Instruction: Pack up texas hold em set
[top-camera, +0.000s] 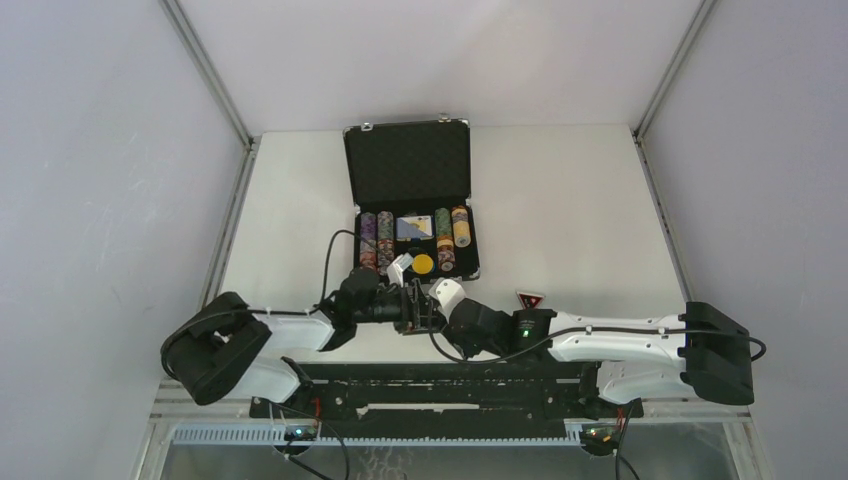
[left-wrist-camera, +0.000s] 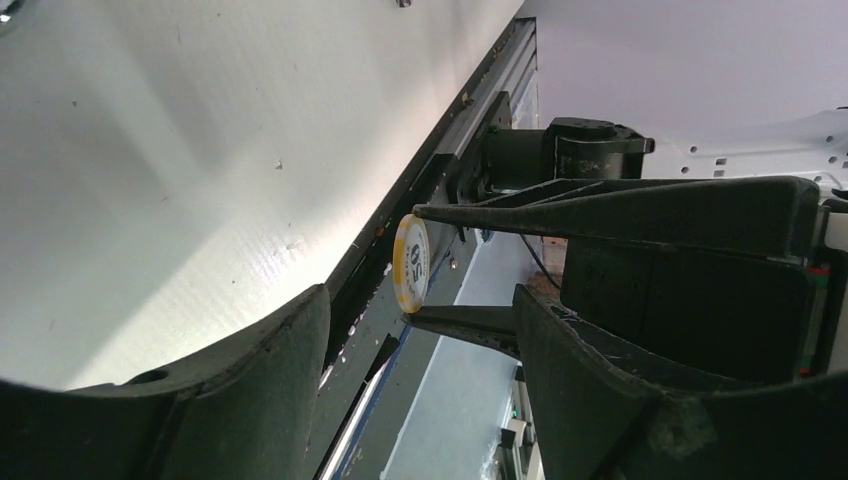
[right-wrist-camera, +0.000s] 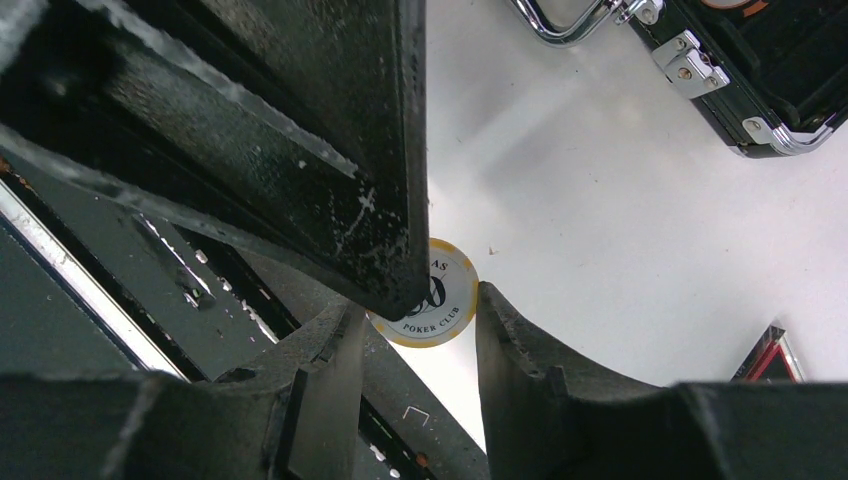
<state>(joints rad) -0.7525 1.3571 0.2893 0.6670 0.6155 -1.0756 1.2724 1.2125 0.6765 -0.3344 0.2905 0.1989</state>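
Observation:
The black briefcase (top-camera: 408, 165) lies open at the table's middle, with chip stacks (top-camera: 376, 238), a card deck (top-camera: 413, 228) and a yellow button (top-camera: 423, 264) inside. Just in front of it my two grippers meet. My right gripper (right-wrist-camera: 415, 305) is shut on a yellow-and-white poker chip (right-wrist-camera: 440, 300), held across its width above the table. The chip shows at a slant in the left wrist view (left-wrist-camera: 412, 263). My left gripper (left-wrist-camera: 420, 295) is open, with one finger on each side of that chip. The red-black triangle token (top-camera: 529, 298) lies on the table right of the grippers.
The case's corner and latch (right-wrist-camera: 745, 110) and its metal handle (right-wrist-camera: 560, 25) lie just beyond the grippers. The triangle token (right-wrist-camera: 772, 352) is at the lower right of the right wrist view. The black mounting rail (top-camera: 440, 385) runs along the table's near edge.

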